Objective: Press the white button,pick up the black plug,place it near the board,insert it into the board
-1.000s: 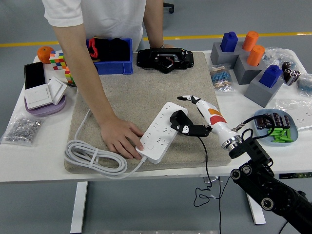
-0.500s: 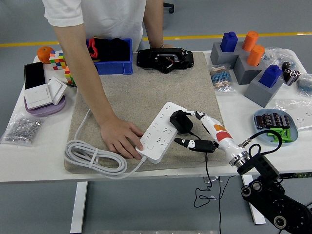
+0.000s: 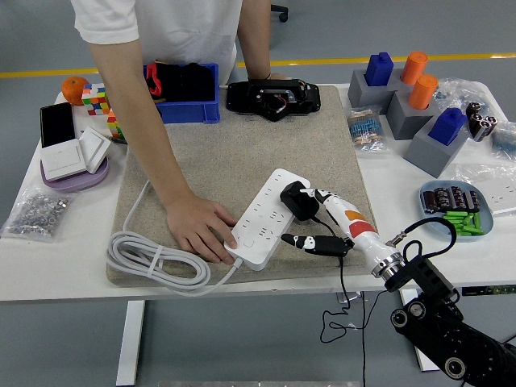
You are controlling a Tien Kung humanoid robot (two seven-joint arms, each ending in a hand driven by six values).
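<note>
A long white plastic power strip [image 3: 269,218] lies diagonally on a beige felt mat [image 3: 238,153] that covers the middle of the white table [image 3: 48,266]. Its top face carries rows of socket openings, and a thick white cable [image 3: 153,262] leaves its near-left end and lies coiled on the mat's front-left corner. A chunky black plug [image 3: 299,201], roughly block-shaped with a rounded back, sits on the strip's right side near its far end, standing up from the socket face; whether its pins are fully seated cannot be told. A thin black cord [image 3: 342,278] runs from near it across the mat and hangs over the table's near edge.

The robot's right hand [image 3: 330,226], white with orange patches and black fingertips, comes in from the lower right and lies just beside the plug. Its fingers are spread loosely and grip nothing: one points toward the plug's right side, another reaches left toward the strip's edge.

A person standing at the far side presses a hand [image 3: 198,228] flat on the mat against the strip's near-left end, touching it. A blue plastic bin [image 3: 187,93] sits behind on the table.
</note>
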